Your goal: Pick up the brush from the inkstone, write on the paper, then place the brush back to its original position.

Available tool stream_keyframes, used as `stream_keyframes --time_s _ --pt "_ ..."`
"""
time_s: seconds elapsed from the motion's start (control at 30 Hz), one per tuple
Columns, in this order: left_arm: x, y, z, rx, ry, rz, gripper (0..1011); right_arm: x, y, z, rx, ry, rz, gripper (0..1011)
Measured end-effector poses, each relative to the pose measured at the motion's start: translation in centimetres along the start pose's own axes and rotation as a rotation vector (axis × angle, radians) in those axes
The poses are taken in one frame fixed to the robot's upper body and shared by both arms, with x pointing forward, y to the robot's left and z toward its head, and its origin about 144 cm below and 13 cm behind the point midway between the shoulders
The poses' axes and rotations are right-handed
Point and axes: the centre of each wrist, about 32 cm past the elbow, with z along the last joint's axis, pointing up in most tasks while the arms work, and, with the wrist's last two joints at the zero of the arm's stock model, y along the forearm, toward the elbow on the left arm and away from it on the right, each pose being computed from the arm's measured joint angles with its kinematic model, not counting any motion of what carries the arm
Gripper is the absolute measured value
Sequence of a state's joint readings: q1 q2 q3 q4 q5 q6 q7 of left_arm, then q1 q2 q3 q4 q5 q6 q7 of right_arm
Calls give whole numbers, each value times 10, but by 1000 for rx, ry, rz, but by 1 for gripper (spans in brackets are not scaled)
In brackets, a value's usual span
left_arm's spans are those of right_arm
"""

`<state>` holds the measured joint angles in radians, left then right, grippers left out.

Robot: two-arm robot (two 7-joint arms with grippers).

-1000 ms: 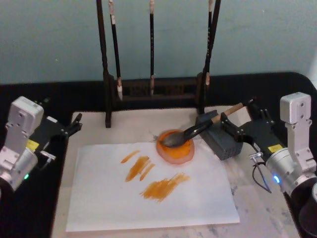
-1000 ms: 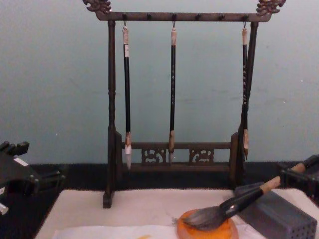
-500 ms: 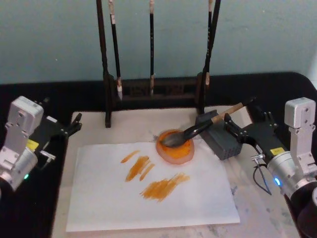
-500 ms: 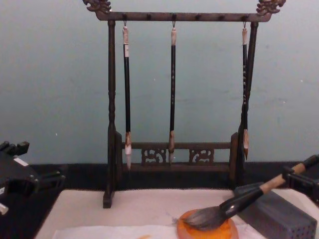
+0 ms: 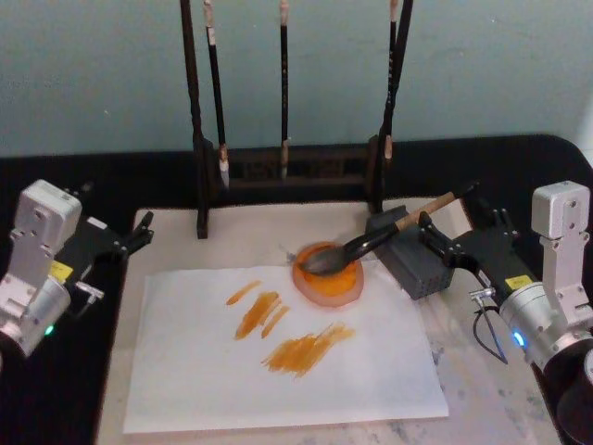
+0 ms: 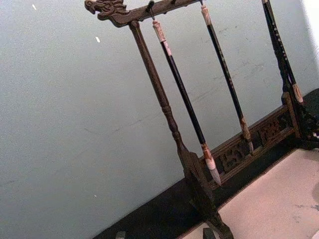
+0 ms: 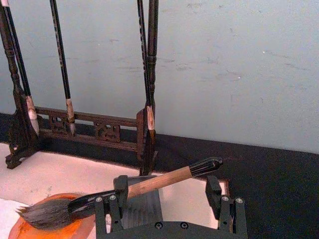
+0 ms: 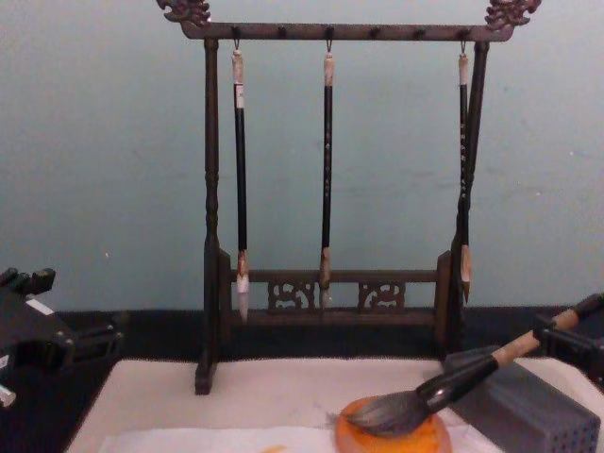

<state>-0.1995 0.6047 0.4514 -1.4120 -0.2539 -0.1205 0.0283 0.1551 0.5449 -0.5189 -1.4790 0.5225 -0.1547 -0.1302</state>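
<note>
Although the cream mat [image 5: 185, 246] is the widest thing on the black table, the tall wooden brush stand [image 5: 287, 171] at its far edge, hung with three slim brushes [image 8: 327, 170], is what rises highest, and none of that belongs to the job. Next in size comes the paper [image 5: 278, 357], lying flat on the mat and carrying several orange strokes across its middle, so I judge the writing to be done. At the mat's left edge sits the left gripper [image 5: 139, 235], parked well apart from everything, its fingers spread wide and holding nothing. On the right, the right gripper [image 7: 164, 199] sits just behind the grey block [image 5: 412, 264], its two fingers spread wide on either side of the shaft's far end without touching it, clamped on nothing. That leaves the brush [image 5: 375, 243] free: its shaft leans across the top of the grey block and its dark tuft lies in the inkstone [image 5: 326, 273], the small orange dish that sits at the paper's far right corner. By my reckoning the brush is already back in its place, and all that remains is for the right arm to draw clear without nudging the end cap, which lies between its fingers.
</note>
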Motion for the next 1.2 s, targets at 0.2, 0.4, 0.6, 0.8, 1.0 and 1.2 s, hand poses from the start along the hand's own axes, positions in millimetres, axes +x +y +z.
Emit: stream_keyframes --time_s 0.2,0.4,0.6,0.8,1.0,1.2 --pt "0 0 0 0 0 0 1001 0 0 0 -1 0 1 1000" --pt "0 0 0 0 0 0 1001 0 0 0 -1 0 1 1000" --pt "0 0 0 0 0 0 1001 0 0 1 -1 0 1 1000" --pt "0 0 0 0 0 0 1001 0 0 1 -2 0 1 1000" --pt "0 0 0 0 0 0 1001 0 0 1 -2 1 1 1000" --pt "0 0 0 0 0 0 1001 0 0 1 -2 1 1 1000"
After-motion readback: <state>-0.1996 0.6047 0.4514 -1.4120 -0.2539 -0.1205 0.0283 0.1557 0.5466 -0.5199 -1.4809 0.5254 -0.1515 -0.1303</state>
